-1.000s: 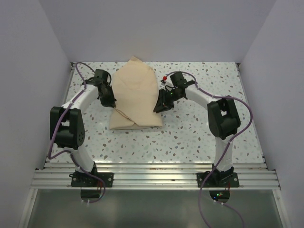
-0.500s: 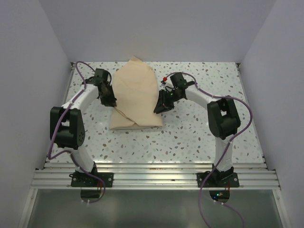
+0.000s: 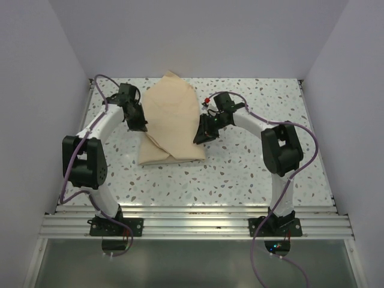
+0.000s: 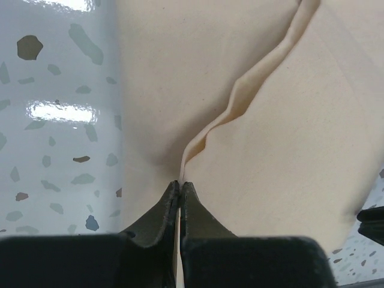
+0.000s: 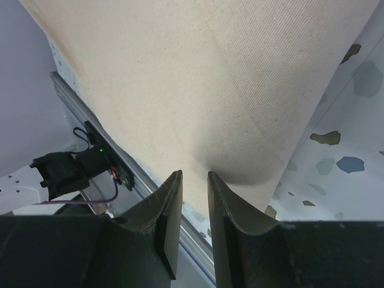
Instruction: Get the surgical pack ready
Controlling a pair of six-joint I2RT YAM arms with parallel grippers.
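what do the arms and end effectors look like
The left arm and right arm are white links with bulky black joints, each trailing a purple cable. The left end effector and right end effector have two dark tapered fingers each.

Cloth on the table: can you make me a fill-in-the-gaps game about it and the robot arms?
The cloth is ____ in colour.
The left gripper has its jaws ____ on a cloth fold.
In the top view, the right gripper is at the cloth's ____ edge.
Missing words: tan, shut, right.
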